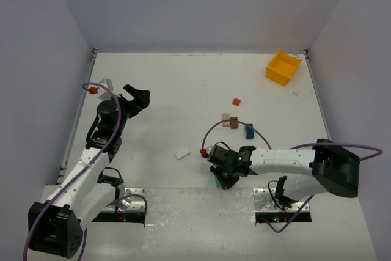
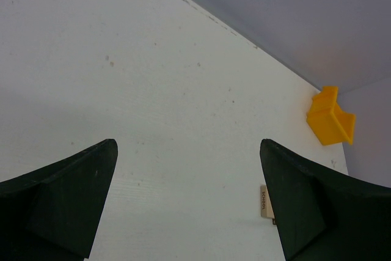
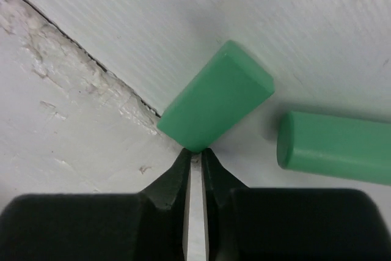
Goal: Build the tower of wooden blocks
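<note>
Loose wooden blocks lie apart on the white table: a red one (image 1: 236, 101), a tan one (image 1: 226, 118) touching a brown one (image 1: 234, 123), a blue one (image 1: 249, 131) and a white one (image 1: 182, 154). My right gripper (image 3: 195, 153) is low at the table's near edge, its jaws shut with only a thin slit between them. A green block (image 3: 215, 97) lies flat with one corner touching the fingertips, not between them. A green cylinder (image 3: 336, 147) lies beside it. My left gripper (image 2: 189, 200) hangs wide open over bare table at the left, holding nothing. A tan block (image 2: 266, 202) peeks out by its right finger.
A yellow bin (image 1: 283, 66) stands at the far right corner, and the yellow bin (image 2: 330, 117) also shows in the left wrist view. A seam (image 3: 91, 59) between the table board and the near mounting strip runs just left of the green block. Grey walls enclose the table.
</note>
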